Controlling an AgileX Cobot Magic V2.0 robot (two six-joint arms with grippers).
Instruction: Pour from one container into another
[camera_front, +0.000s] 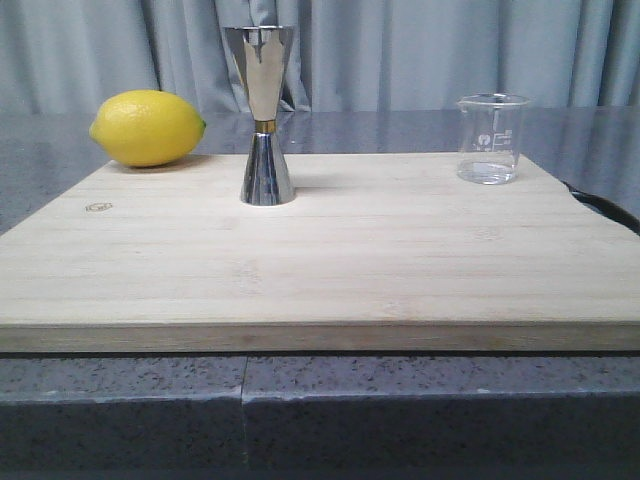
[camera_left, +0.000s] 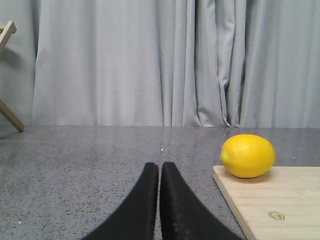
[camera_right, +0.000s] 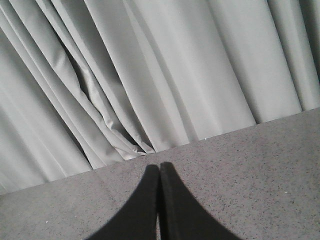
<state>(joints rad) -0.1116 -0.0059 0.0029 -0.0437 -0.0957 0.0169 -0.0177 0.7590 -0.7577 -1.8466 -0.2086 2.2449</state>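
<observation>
A small clear glass beaker (camera_front: 491, 138) with white printed marks stands upright at the back right of the wooden board (camera_front: 320, 270), a little clear liquid at its bottom. The tall steel hourglass jigger (camera_front: 264, 115) with a gold waist band stands upright at the back middle. Neither gripper shows in the front view. My left gripper (camera_left: 160, 167) is shut and empty, low over the grey counter left of the board. My right gripper (camera_right: 159, 167) is also shut and empty over bare counter, facing the curtain. The beaker and jigger are out of both wrist views.
A yellow lemon (camera_front: 148, 127) lies at the board's back left corner, also seen as the lemon (camera_left: 248, 155) in the left wrist view. Grey curtains (camera_front: 420, 50) hang behind the speckled counter (camera_front: 320, 400). A wooden frame (camera_left: 7, 75) stands far off.
</observation>
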